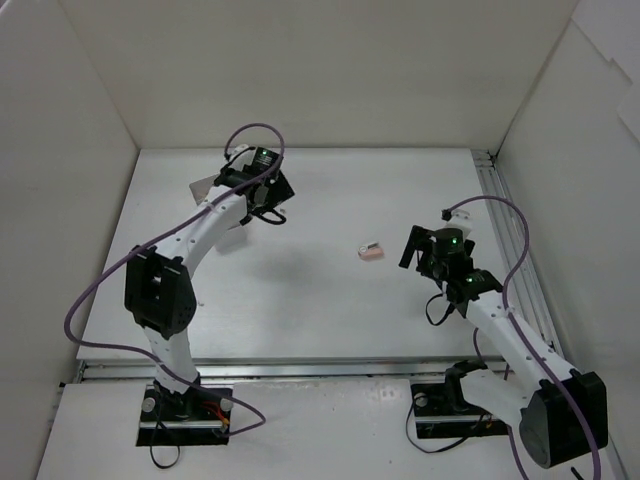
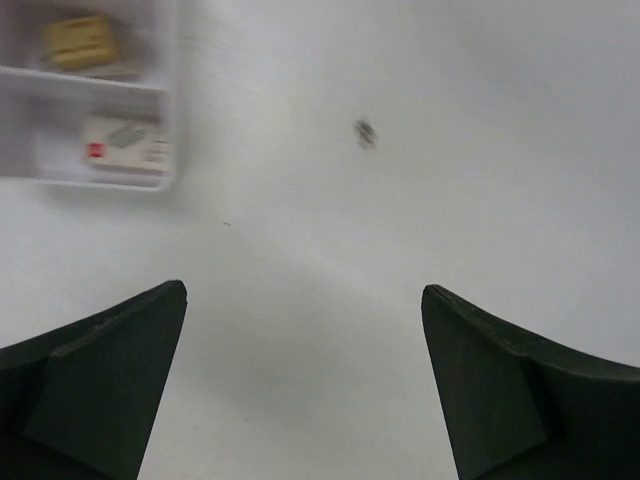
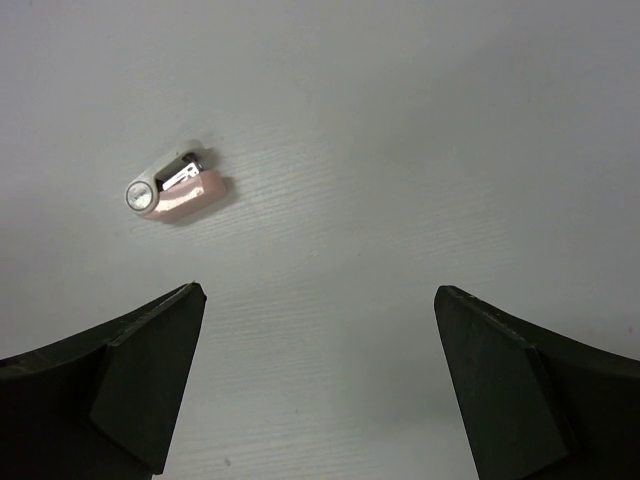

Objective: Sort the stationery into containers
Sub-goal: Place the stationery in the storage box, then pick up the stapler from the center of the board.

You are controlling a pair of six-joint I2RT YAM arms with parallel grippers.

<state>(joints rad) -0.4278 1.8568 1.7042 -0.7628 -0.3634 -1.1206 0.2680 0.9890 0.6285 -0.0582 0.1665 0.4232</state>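
A small pink and white stationery piece (image 1: 371,251) lies alone on the table, right of the middle. In the right wrist view this pink piece (image 3: 180,190) lies ahead and to the left of my open, empty right gripper (image 3: 320,290), which also shows in the top view (image 1: 418,250). The white divided organizer (image 2: 170,95) sits at the back left, partly under the left arm (image 1: 204,187). It holds a yellow block (image 2: 77,40) and a white block with a red mark (image 2: 128,145) in separate compartments. My left gripper (image 2: 304,290) is open and empty beside it (image 1: 268,205).
A dark speck of debris (image 2: 365,133) lies on the table ahead of the left gripper. White walls close in the table on the left, back and right. A metal rail (image 1: 510,230) runs along the right side.
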